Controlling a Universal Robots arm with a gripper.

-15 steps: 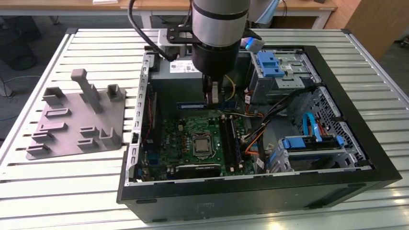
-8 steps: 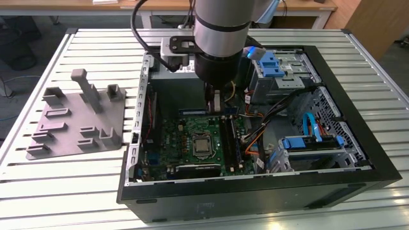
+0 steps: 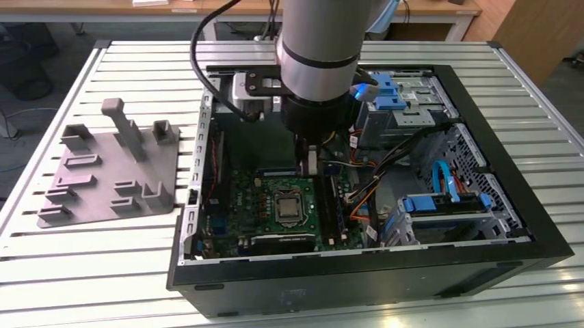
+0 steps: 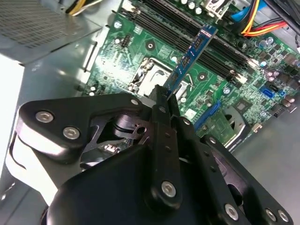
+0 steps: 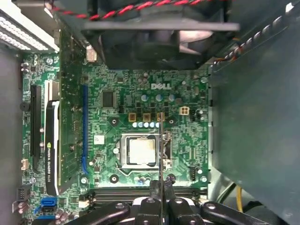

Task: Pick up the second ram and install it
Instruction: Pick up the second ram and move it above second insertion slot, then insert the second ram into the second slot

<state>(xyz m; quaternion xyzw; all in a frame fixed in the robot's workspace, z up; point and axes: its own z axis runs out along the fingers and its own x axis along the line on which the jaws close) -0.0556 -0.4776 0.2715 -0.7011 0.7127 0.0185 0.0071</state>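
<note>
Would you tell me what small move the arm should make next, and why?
Probably a short, slow descent toward the memory slots. The gripper is shut on the second ram, which hangs above the motherboard, not yet seated in any slot. Its edge should line up with a slot first.

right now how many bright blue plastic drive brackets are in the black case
2: far blue bracket beside the grey arm, near blue bracket toward the exterior view's right; others may be hidden.
</note>
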